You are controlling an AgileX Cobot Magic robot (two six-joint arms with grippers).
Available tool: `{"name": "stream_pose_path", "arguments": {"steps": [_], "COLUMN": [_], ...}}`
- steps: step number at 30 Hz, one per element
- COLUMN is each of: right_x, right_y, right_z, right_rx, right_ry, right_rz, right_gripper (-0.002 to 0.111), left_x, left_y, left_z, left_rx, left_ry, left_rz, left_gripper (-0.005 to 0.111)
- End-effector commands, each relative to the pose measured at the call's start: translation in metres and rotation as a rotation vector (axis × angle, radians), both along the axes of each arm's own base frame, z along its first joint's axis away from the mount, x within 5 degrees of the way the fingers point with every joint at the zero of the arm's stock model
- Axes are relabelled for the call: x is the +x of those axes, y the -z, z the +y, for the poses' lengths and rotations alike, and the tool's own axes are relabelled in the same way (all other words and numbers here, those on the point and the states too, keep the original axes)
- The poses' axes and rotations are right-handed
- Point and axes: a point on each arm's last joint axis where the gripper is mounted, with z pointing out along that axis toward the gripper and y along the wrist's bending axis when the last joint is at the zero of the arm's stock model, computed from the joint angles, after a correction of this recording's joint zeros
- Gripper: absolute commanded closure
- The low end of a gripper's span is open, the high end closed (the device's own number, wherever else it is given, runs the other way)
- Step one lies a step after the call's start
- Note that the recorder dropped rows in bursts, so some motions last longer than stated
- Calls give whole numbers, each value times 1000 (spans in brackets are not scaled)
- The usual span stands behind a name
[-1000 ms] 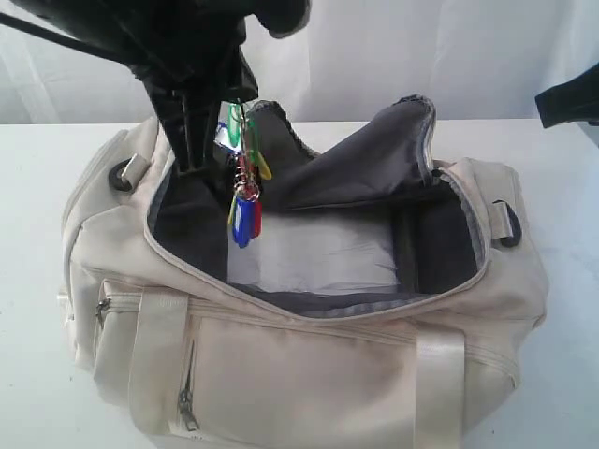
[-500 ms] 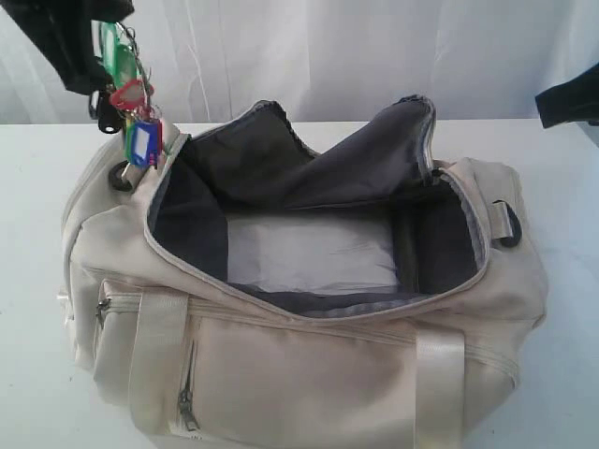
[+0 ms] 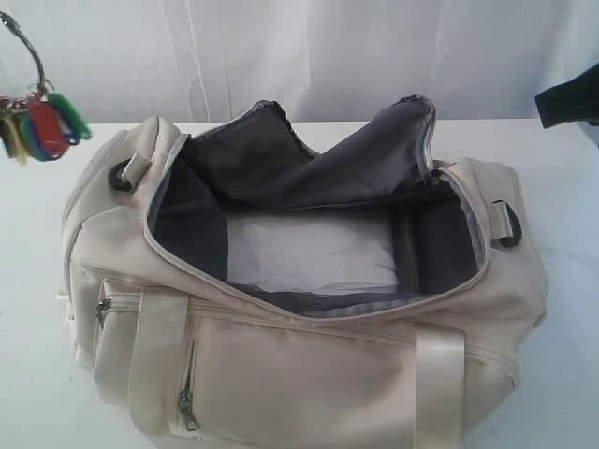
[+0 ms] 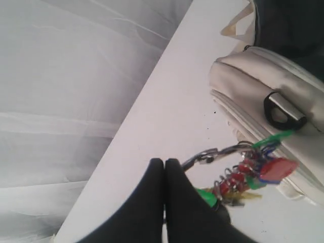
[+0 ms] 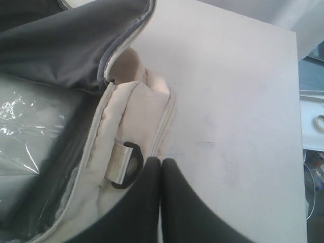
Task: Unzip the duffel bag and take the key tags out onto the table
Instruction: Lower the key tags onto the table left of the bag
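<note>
A white curtain backs the white table (image 3: 33,243), where the duffel bag (image 3: 309,374) sits unzipped and gaping. The left gripper (image 4: 164,162), fingers pressed together, holds the key tags (image 3: 42,126) in the air beside the bag's end. Better to lower them onto bare tabletop, clear of the bag, before parting the fingers. The right gripper (image 5: 160,161) hovers closed on nothing. One bag, one bunch; its tags overlap too much to count.
</note>
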Motion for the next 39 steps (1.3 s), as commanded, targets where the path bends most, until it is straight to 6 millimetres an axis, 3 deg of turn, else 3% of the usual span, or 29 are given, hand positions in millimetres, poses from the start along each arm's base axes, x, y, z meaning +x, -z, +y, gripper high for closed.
{"name": "stream_pose_path", "arguments": {"steps": [1,10,17,22,28,39], "right_x": [-2,-2,-2,-2,-2,-2], "right_y": [0,0,0,0,0,0], "right_z": [-1,-1,-1,-1,-1,-1], "right_rx": [-13,-11,-11,-11,-11,3], "right_ry": [-7,-8,-8,-8,-8,5], "right_rz": [-3,-2,-2,-2,-2,1], "right_gripper": [108,108,108,108,108,108], "left_x": [-5,0,20,23,20,16], "left_y": [-2,13,83,122,155,186], "left_z": [5,19,24,26,27,26], "left_rx": [-19,-94,-79,-83,-3,15], "left_ry": [-14,-107,-150,-155,-87,-25], "left_rz": [8,178,259,281,294,273], "left_gripper": [107,107,107,107,107,107]}}
